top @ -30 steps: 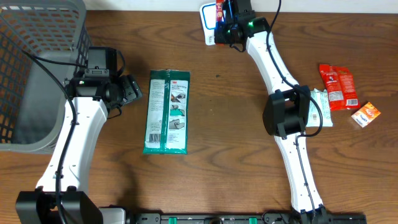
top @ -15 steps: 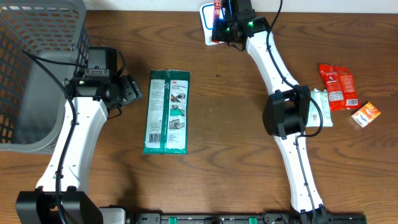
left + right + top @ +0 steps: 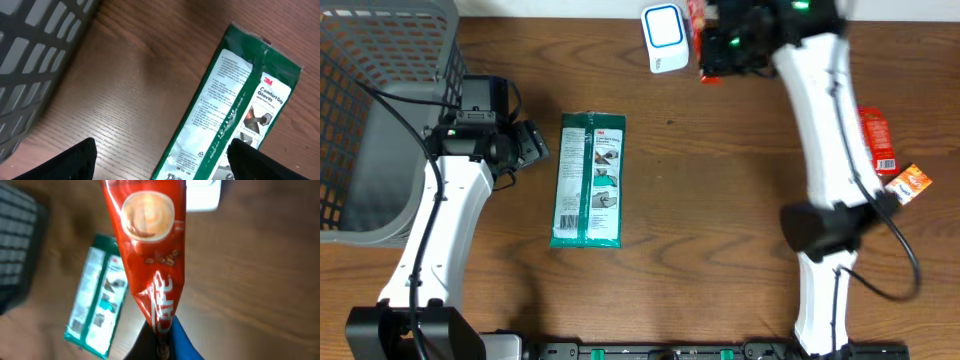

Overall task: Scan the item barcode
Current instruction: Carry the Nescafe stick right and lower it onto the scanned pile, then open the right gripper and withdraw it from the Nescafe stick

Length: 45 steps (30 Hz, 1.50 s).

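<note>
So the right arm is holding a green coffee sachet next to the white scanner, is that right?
Not quite: the coffee sachet in the right gripper is red, not green, as the right wrist view shows. It is indeed beside the white scanner.

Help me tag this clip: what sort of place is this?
Probably a mock shop checkout: a scanner, a basket, and packaged goods such as a gloves pack and a sachet.

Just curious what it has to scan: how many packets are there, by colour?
Red: 2, the held sachet and the lying sachet
Green: 1, the glove pack
Orange: 1, the small packet
White and pale green: 1, the packet hidden under the right arm
Total: 5
</note>
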{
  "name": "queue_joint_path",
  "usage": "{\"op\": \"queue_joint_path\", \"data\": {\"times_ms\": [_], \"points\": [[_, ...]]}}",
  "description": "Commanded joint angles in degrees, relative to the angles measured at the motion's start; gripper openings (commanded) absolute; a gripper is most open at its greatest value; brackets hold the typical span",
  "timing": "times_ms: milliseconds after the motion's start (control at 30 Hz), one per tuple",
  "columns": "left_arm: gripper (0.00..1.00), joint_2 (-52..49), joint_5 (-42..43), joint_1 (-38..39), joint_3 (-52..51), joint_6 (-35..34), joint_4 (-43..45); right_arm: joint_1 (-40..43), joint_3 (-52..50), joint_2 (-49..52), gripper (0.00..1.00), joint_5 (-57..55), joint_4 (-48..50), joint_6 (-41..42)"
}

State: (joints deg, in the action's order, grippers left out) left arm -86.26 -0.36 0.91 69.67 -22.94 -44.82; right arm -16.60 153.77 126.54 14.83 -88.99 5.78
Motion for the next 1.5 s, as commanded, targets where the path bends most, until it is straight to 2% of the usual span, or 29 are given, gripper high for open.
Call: {"op": "queue_joint_path", "data": {"times_ms": [0, 267, 400, 500, 633, 800, 933, 1000, 1100, 1333, 1433, 1467], "points": [[0.84, 0.0, -0.5, -0.1, -0.2, -0.5, -0.1, 2.4, -0.5, -1.6, 0.01, -1.8, -7.1, -3.1], [0.84, 0.0, -0.5, -0.1, -0.2, -0.5, -0.1, 5.8, -5.9, -2.3, 0.01, -10.8, -8.3, -1.6], [0.84, 0.0, -0.5, -0.1, -0.2, -0.5, -0.1, 7.0, -15.6, -2.3, 0.01, -16.9, -8.3, -1.5], [0.84, 0.0, -0.5, -0.1, -0.2, -0.5, -0.1, 8.2, -28.3, -2.3, 0.01, -21.3, -7.4, 0.1], [0.84, 0.0, -0.5, -0.1, -0.2, -0.5, -0.1, 9.4, -41.1, -2.3, 0.01, -28.9, -2.7, 5.3], [0.84, 0.0, -0.5, -0.1, -0.2, -0.5, -0.1, 10.5, -52.3, -2.3, 0.01, -46.0, 0.1, 19.2], [0.84, 0.0, -0.5, -0.1, -0.2, -0.5, -0.1, 11.0, -58.2, -2.3, 0.01, -54.8, 4.7, 20.4], [0.84, 0.0, -0.5, -0.1, -0.2, -0.5, -0.1, 11.1, -61.4, -2.3, 0.01, -63.8, 7.0, 22.8], [0.84, 0.0, -0.5, -0.1, -0.2, -0.5, -0.1, 11.2, -62.9, -2.3, 0.01, -65.9, 8.2, 24.5], [0.84, 0.0, -0.5, -0.1, -0.2, -0.5, -0.1, 13.4, -66.2, -2.3, 0.01, -67.0, 14.9, 22.8], [0.84, 0.0, -0.5, -0.1, -0.2, -0.5, -0.1, 14.3, -66.7, -2.3, 0.07, -66.8, 16.7, 22.8], [0.84, 0.0, -0.5, -0.1, -0.2, -0.5, -0.1, 14.4, -66.7, -2.3, 0.15, -66.2, 16.9, 22.9]]}}
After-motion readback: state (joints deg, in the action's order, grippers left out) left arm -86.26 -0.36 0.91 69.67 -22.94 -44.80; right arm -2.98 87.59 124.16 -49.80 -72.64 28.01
